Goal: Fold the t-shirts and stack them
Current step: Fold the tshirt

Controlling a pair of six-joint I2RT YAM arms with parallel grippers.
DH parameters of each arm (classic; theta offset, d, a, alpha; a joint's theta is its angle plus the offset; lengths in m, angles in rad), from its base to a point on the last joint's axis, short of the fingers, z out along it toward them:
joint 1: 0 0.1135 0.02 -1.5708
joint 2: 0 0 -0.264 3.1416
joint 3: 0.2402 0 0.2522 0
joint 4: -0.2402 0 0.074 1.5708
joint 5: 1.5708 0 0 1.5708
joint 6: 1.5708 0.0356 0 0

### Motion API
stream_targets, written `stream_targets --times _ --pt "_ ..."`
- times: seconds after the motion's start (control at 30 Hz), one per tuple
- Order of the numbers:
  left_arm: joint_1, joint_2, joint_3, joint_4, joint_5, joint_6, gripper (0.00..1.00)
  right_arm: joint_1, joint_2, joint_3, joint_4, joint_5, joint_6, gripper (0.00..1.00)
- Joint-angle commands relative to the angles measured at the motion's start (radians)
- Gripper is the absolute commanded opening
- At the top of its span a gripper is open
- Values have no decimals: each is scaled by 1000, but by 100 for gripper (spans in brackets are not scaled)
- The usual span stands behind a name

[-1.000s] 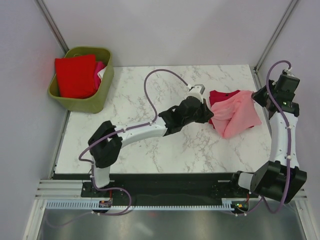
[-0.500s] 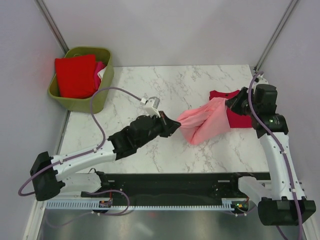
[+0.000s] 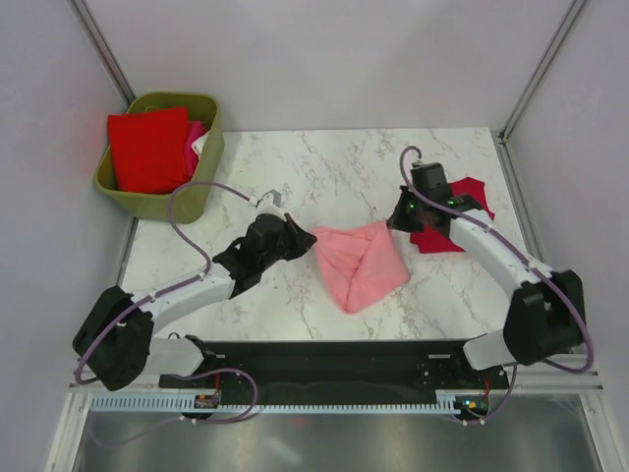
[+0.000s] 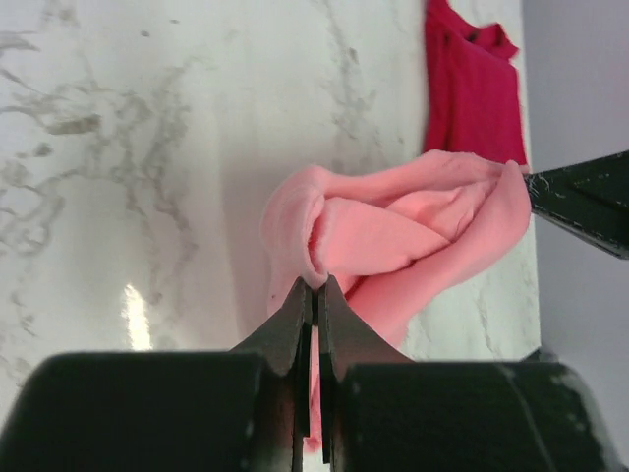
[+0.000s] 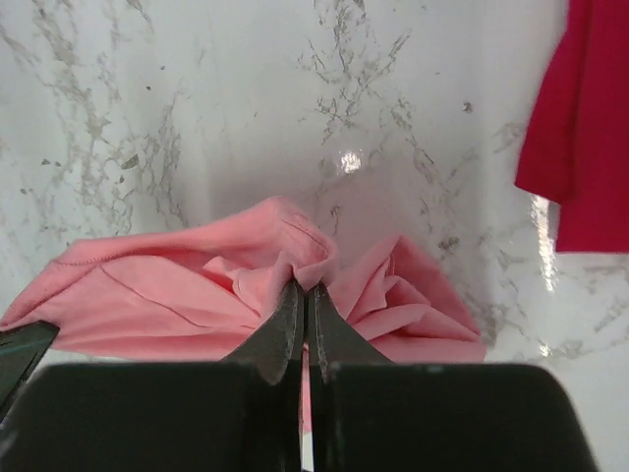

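The left arm reaches low and diagonally across the white marble table [image 3: 334, 167]. The left gripper [image 3: 307, 236] has its jaws clamped on one upper corner of the soft light pink cloth t-shirt [image 3: 359, 265]. The right arm bends inward from the right, and the right gripper [image 3: 393, 222] is pinched on the opposite corner. The shirt is bunched between them at mid-table, near the flat dark crimson cloth t-shirt [image 3: 470, 192].

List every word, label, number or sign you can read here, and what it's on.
None can be read.
The pink shirt, the crimson shirt and the basket show no print.
A dark speck at the crimson shirt's collar in the left wrist view may be a tag, but it is too small to read.
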Motion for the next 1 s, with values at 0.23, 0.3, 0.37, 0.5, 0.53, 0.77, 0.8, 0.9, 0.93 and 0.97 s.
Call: stream_targets --times 0.23,0.3,0.37,0.5,0.53,0.77,0.8,0.9,0.93,0.97 --pt "372 385 106 191 250 42 2 138 680 686 23 154 89 0" --pt "415 444 127 195 277 45 9 141 842 906 -67 154 86 0" --pt "423 458 152 189 281 74 32 141 944 1007 -103 163 74 2" --pt "420 414 153 139 227 114 52 132 984 1041 -83 174 37 14" --pt "420 398 152 120 213 129 54 127 983 1031 -72 177 31 34" --pt "372 320 196 -7 110 185 57 71 848 818 92 107 -14 62" --pt "372 320 205 -18 109 183 57 63 831 798 97 107 -26 62" --pt "372 320 235 -42 100 188 57 32 750 701 112 79 -52 62" --pt "372 318 239 -48 98 186 57 23 699 669 120 81 -61 62" --pt "372 317 244 -53 96 188 57 8 675 605 136 76 -68 62"
